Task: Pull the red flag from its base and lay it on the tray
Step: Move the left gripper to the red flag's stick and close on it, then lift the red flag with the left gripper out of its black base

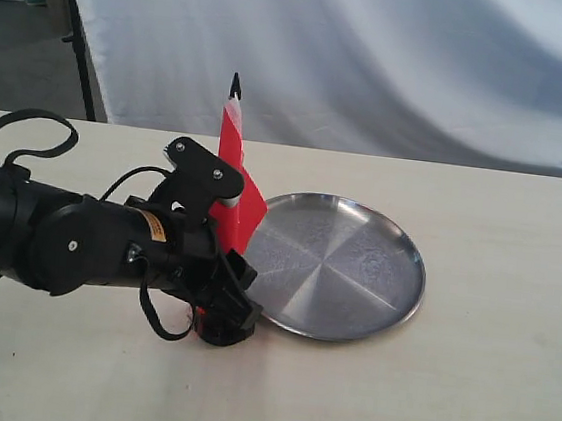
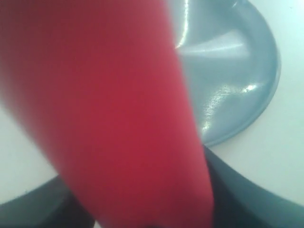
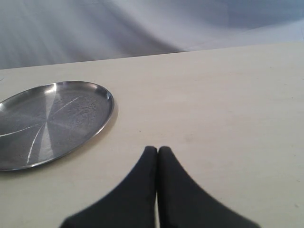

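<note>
Grasp stage, seemingly: left claw (image 1: 222,315) sits low around the flag (image 1: 231,145), whether clamped I cannot tell; next calls for a straight upward pull, then the tray (image 1: 355,269) just ahead.

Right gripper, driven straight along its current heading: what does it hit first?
Looks free nearby: the right gripper points across the table toward the white backdrop, with the tray off that line. If pitched down, tabletop first; depth unclear.

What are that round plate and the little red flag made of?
The tray looks like polished metal, likely steel: silvery, with radial sheen and bright reflections. The red flag seems thin cloth or plastic sheet: matte, bright red, too blurred close up to tell which.
</note>
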Robot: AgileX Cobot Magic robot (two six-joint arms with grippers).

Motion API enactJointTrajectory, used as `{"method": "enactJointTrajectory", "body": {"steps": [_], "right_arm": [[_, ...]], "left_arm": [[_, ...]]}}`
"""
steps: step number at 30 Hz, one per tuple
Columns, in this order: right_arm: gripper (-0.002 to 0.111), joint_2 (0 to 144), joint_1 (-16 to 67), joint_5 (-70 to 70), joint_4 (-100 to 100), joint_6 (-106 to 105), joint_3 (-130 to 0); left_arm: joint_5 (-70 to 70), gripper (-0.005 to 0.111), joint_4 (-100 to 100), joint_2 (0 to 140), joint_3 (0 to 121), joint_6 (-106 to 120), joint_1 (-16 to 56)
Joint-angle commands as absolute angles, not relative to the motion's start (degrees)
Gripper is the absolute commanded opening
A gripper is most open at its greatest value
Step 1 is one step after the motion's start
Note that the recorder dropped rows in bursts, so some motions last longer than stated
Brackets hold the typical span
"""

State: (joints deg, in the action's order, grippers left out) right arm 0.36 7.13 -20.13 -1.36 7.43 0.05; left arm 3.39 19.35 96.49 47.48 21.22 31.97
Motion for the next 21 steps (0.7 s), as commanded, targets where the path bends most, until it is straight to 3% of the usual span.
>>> {"method": "enactJointTrajectory", "body": {"steps": [1,3,10,21], "right_arm": [[0.000,0.0,7.0,-19.9,-1.6,7.3,0.0],[0.000,0.0,7.0,-19.9,-1.6,7.3,0.0],[0.000,0.0,7.0,-19.9,-1.6,7.3,0.0],[0.000,0.0,7.0,-19.9,-1.6,7.3,0.0]], "left_arm": [[5.7,0.051,20.1,97.2,47.7,21.0,32.2],[6.0,0.046,20.1,97.3,47.7,21.0,32.2],[7.3,0.000,20.1,97.3,47.7,21.0,32.2],[9.2,0.000,20.1,97.3,47.7,21.0,32.2]]}}
